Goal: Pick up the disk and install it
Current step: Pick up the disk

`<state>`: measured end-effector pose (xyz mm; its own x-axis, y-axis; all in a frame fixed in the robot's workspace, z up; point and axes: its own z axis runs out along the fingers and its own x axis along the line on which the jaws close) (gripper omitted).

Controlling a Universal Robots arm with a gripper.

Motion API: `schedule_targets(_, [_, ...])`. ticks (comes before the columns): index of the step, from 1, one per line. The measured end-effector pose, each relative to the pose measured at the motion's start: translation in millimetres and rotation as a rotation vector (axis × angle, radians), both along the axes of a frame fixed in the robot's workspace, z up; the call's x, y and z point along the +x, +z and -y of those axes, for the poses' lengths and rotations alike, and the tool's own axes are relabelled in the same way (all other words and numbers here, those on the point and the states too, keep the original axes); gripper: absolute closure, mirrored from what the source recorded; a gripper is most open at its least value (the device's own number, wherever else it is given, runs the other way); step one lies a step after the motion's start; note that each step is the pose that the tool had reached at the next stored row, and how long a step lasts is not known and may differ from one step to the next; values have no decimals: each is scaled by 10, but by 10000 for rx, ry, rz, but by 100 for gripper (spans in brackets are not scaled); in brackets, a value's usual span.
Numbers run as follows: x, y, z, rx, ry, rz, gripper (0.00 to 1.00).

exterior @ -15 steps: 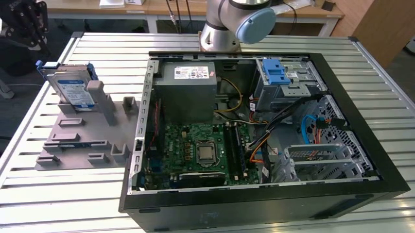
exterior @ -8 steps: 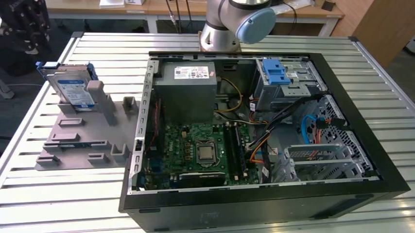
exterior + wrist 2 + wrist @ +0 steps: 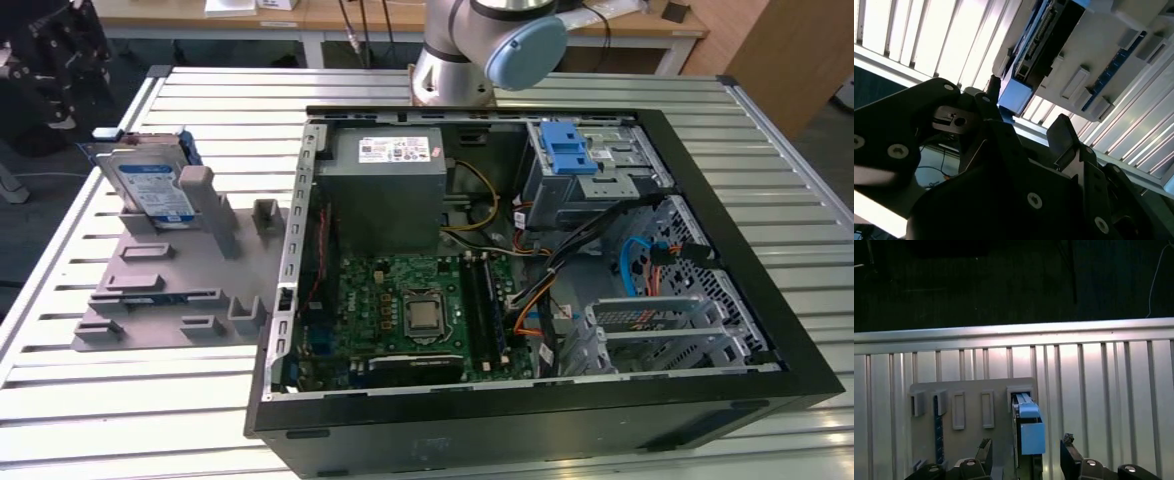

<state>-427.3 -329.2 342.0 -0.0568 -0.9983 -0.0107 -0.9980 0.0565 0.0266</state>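
Exterior view, upper left: the disk (image 3: 147,185) stands on edge in a grey holder (image 3: 160,300) on the table (image 3: 80,420), well apart from the open computer case (image 3: 534,430) to its right. In the first wrist view the hand (image 3: 1026,452) is part open and empty, with its fingers (image 3: 1070,447) on either side of the disk. A good grasp, I judge, needs the hand centred, so it closes evenly on both flat faces.

Table (image 3: 441,88): ribbed bare metal slats, bright and reflective. Rack (image 3: 147,300): matt grey plastic, smooth. Disk (image 3: 147,185): silvery metal face under a slightly glossy paper label, edged in smooth blue plastic. Computer case (image 3: 534,425): matt black shell (inside, dull bare sheet metal and a green circuit board). Gripper (image 3: 1026,445): matt black, with shiny metal screw heads in the second wrist view.
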Motion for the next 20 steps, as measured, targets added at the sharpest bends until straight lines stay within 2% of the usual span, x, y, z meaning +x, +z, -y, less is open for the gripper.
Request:
schedule_targets(1, [-2,-18,0,2,131,0,36])
schedule_targets(5, [-10,-77,-1,50,460,3,36])
schedule_targets(11, [-34,-159,0,155,483,24,36])
schedule_targets(20, [-35,-306,0,166,482,19,36])
